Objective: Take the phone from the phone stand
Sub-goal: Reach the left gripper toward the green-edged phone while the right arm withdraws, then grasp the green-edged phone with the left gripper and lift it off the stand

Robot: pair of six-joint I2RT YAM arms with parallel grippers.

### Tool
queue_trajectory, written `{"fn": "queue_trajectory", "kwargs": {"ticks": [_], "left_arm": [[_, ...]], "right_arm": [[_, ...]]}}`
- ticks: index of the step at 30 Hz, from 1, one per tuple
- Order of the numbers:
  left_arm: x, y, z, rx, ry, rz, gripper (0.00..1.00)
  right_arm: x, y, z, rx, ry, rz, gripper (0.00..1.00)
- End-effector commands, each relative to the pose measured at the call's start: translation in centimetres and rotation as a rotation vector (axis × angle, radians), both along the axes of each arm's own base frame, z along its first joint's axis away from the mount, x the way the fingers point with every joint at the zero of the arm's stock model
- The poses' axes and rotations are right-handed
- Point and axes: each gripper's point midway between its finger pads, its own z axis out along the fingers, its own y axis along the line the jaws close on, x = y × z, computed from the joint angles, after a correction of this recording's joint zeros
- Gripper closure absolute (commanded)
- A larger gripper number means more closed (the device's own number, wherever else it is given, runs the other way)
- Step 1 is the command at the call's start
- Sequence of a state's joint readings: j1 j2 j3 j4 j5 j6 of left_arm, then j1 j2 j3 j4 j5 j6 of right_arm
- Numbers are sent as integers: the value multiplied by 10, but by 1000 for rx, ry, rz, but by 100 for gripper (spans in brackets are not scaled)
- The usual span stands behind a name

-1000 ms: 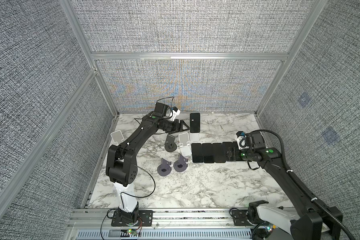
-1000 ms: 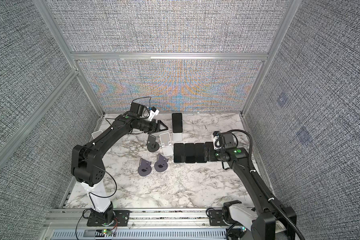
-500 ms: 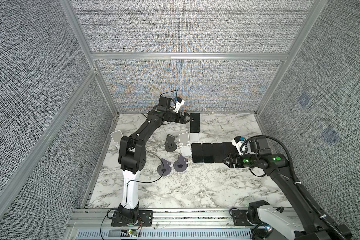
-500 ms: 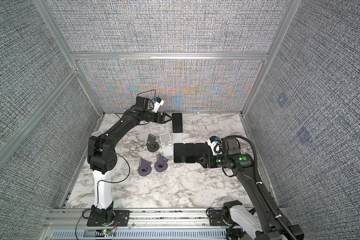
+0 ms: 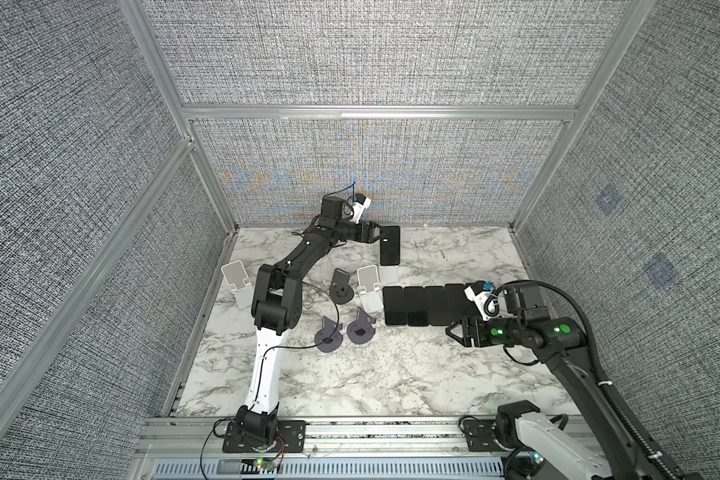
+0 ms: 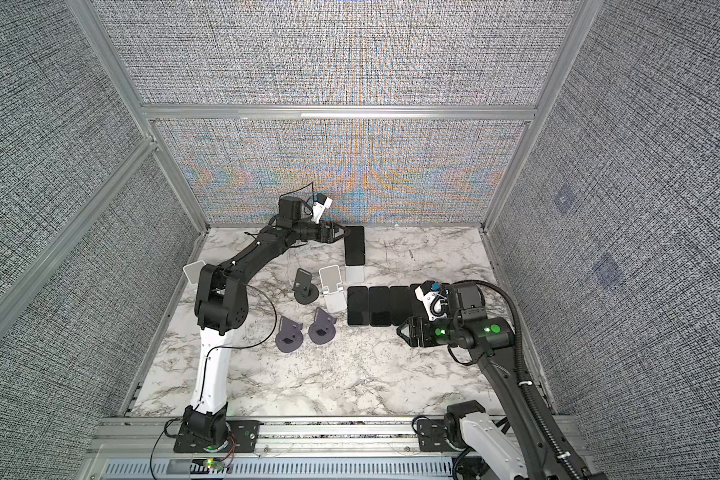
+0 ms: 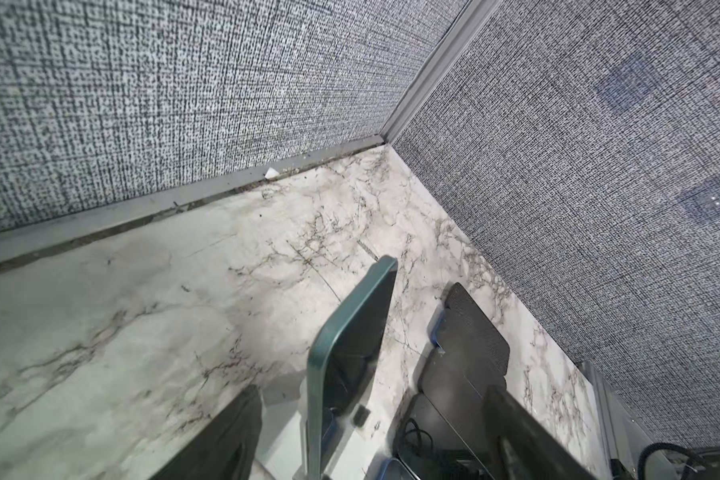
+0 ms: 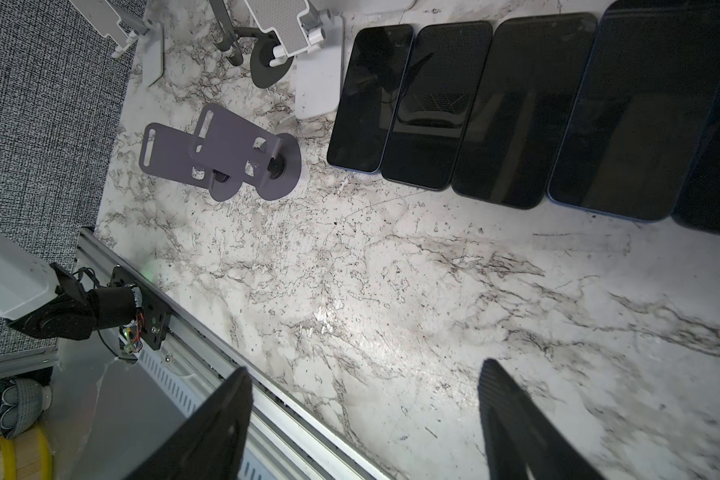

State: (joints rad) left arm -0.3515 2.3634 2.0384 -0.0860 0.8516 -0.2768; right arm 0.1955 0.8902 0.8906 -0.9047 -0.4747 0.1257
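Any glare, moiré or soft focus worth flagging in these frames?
In both top views, rainbow moiré bands cross the back wall; in the right wrist view, a bright glare patch sits on the marble tabletop and the row of phones mirrors its surroundings; in the left wrist view, the left gripper's fingers beside the phone are blurred.

Front half of marble tabletop [image 5: 371,374] was bare, wide room for either arm. Mid-table was crowded: flat phones [image 5: 427,305] in a row on the right, w/ white stand [image 5: 368,291], black stand [image 5: 341,286] & two purple stands [image 5: 328,332] just left. At rear, upright phone [image 5: 390,245] stood near back wall [image 5: 371,174]; rear-right corner was open.
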Motion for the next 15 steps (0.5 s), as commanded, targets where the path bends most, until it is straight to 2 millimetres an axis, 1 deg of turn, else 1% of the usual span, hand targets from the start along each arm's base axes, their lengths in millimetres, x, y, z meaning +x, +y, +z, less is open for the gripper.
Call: {"fn": "queue_trajectory", "kwargs": {"ticks": [1,6,11,15], "left_arm": [[6,0,10,-73,-16,-32,18],[12,-5,11,-168,3,-67,23],[17,-10,7,-233,24,-89,26],[16,-13,4,-272,31,-103,26]], "right_arm": [[-6,1,-1,9,23,1,25],[-7,0,-7,7,34,-2,26],[-9,3,-9,25,43,5,26],[-10,2,-13,19,50,1,26]]}}
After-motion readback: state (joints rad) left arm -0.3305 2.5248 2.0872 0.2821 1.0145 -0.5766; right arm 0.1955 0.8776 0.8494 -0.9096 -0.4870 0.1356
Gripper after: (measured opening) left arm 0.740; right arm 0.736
